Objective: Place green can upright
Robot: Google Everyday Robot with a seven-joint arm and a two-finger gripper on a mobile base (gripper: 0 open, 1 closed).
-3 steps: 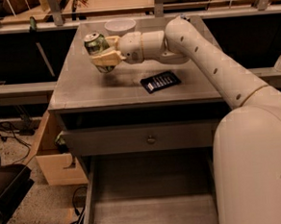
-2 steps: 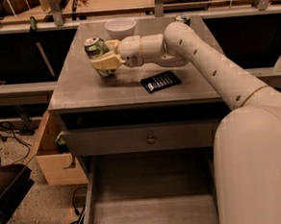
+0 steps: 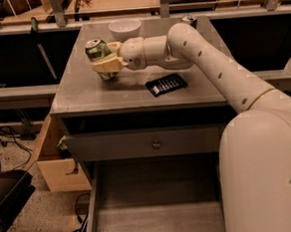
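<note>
Now lower over desk (image 3: pixel 79 100): hand (image 3: pixel 107 66) opening around green can (image 3: pixel 97 50), brought down slightly toward surface over past second. Can in desk's 10 o'clock sector, silver top up, leaning a little toward 11 o'clock, base apparently at or just above surface. White bowl (image 3: pixel 125 27) at 12 o'clock of hand, dark keypad device (image 3: pixel 166 84) at 4 o'clock. Set-down looks close; release under way.
</note>
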